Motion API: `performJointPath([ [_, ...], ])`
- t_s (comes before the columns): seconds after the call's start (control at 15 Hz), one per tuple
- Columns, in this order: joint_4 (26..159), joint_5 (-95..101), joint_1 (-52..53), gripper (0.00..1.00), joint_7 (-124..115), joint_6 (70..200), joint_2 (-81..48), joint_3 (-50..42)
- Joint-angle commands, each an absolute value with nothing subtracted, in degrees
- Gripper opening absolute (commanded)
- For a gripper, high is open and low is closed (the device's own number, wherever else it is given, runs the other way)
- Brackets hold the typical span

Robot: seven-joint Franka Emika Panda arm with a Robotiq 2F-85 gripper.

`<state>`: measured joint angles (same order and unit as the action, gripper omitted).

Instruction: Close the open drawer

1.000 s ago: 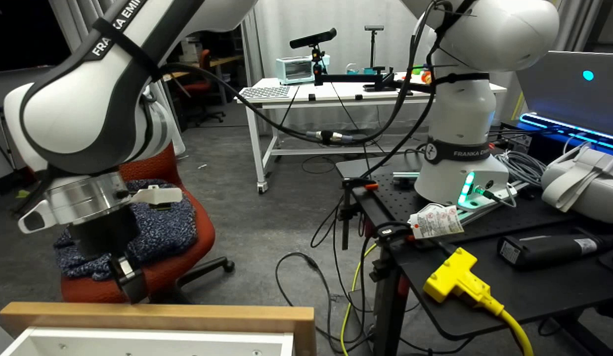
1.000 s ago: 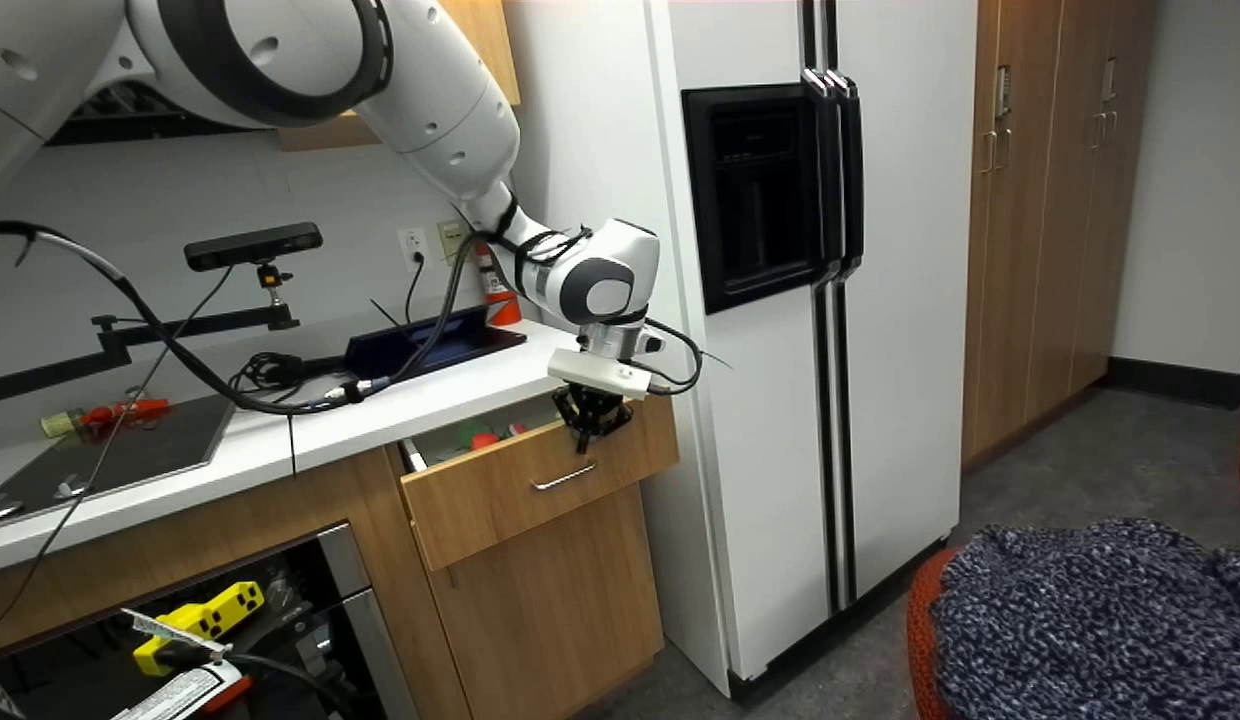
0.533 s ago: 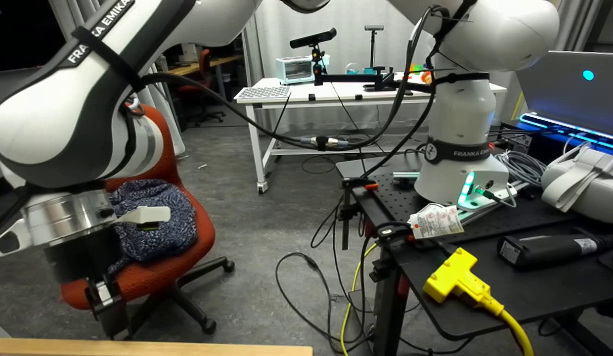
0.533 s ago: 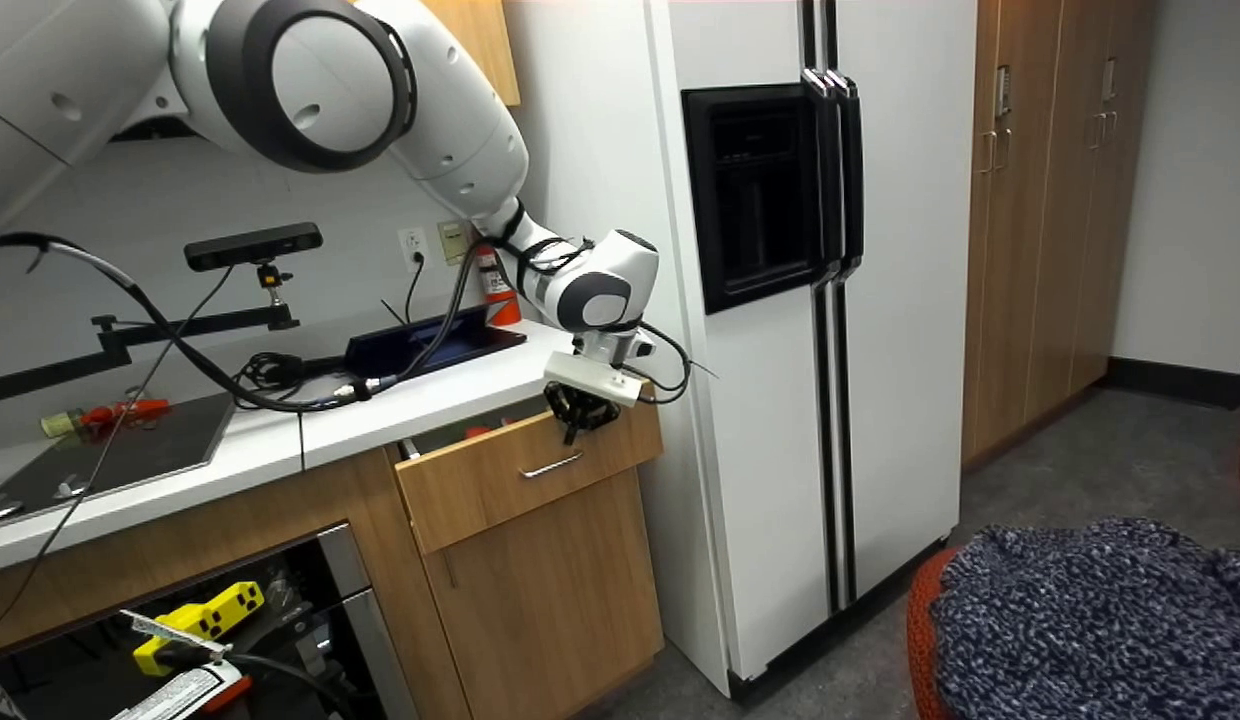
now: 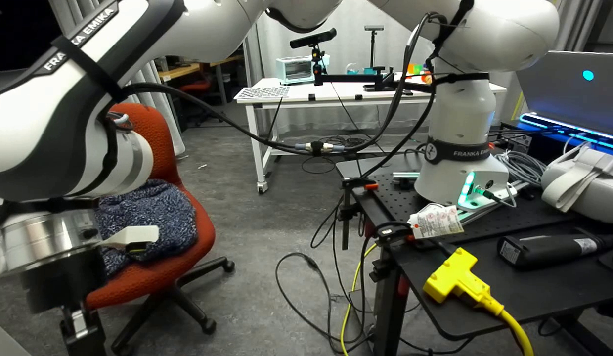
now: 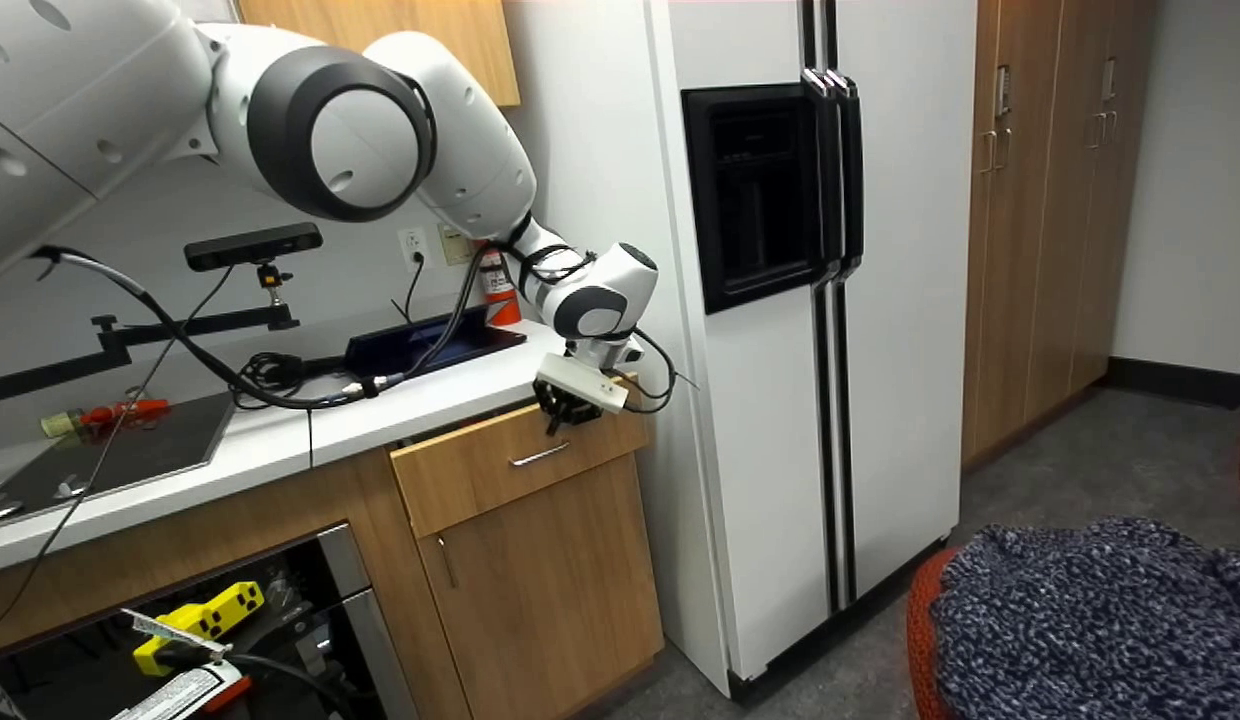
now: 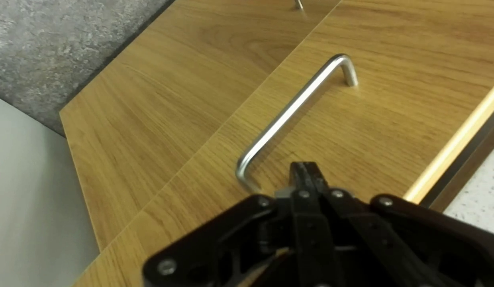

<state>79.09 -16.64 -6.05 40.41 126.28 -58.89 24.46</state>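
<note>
In an exterior view the drawer (image 6: 460,488) is sitting near the middle of the frame, only a little way out, its long side rising gently to the right. In the wrist view the fingers (image 7: 298,175), pressed together and holding nothing, are pointing at its front between the handle (image 7: 289,111) and the top edge; the view is leaving contact unclear. The front is lying directly ahead of the fingers, so the coming push is probably needing to run square across that long side, into the cabinet (image 6: 545,580).
</note>
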Motion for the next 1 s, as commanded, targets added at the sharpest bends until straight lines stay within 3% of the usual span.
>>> performJointPath([
  [0.0, 73.62, -20.26, -5.32, 0.00, 42.59, 121.43, -62.62, 26.83],
  [0.53, 69.04, -23.74, -4.18, 0.00, 43.00, 115.48, -65.27, 27.84],
  [0.93, 73.02, -22.46, -3.70, 0.00, 45.46, 119.89, -60.56, 26.21],
])
